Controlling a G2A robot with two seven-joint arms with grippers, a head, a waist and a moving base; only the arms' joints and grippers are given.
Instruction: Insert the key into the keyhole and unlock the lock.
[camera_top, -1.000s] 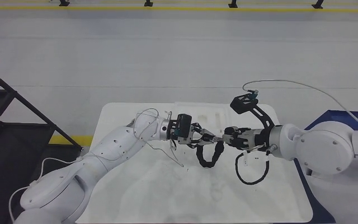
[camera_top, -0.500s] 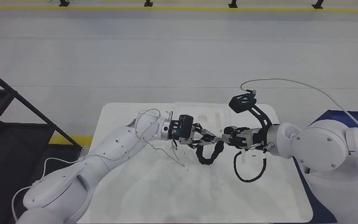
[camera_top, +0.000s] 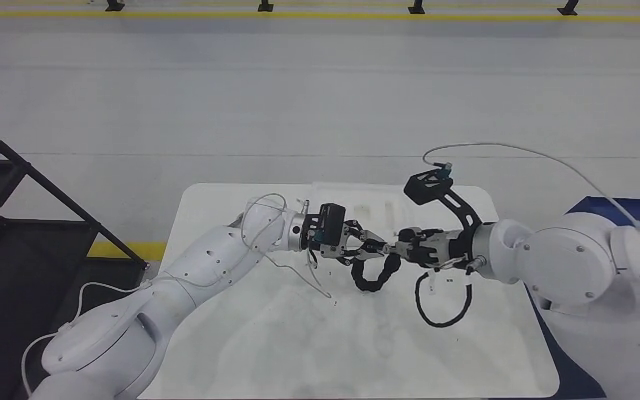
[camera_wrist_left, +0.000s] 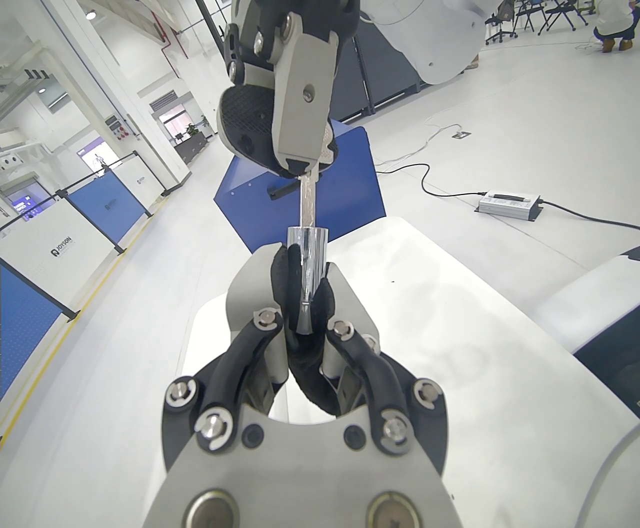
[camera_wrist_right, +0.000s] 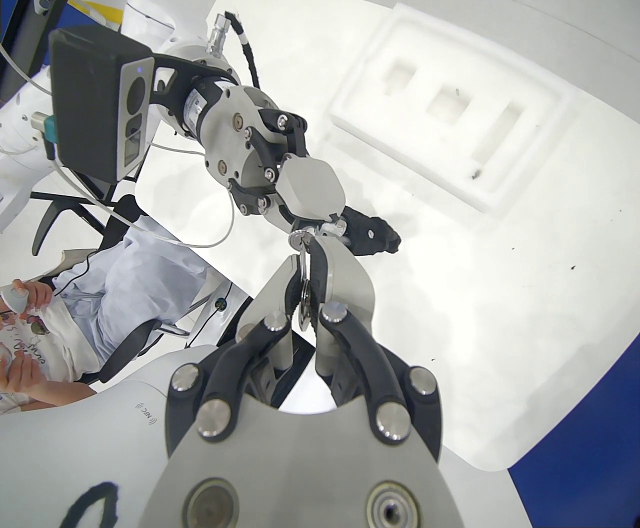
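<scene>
Silver key (camera_wrist_left: 308, 205) in right claw (camera_wrist_right: 306, 265), tip in lock (camera_wrist_left: 311, 250), left claw (camera_wrist_left: 302, 290) gripping

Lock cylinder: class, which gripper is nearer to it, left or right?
Left. The left gripper is clamped around the lock cylinder; the right gripper is just beyond its end, holding the key, whose blade meets the cylinder's end.

Overhead facing down, close opposing wrist views, all sharing lock (camera_wrist_left: 307, 272)

The left arm (camera_top: 200, 268) and right arm (camera_top: 565, 262) wore glossy white rounded shells, the left pincer (camera_wrist_left: 302, 280) and right pincer (camera_wrist_right: 307, 255) were grey with black linkages and silver screws, and a black cable (camera_top: 441, 324) looped off the right wrist.
</scene>
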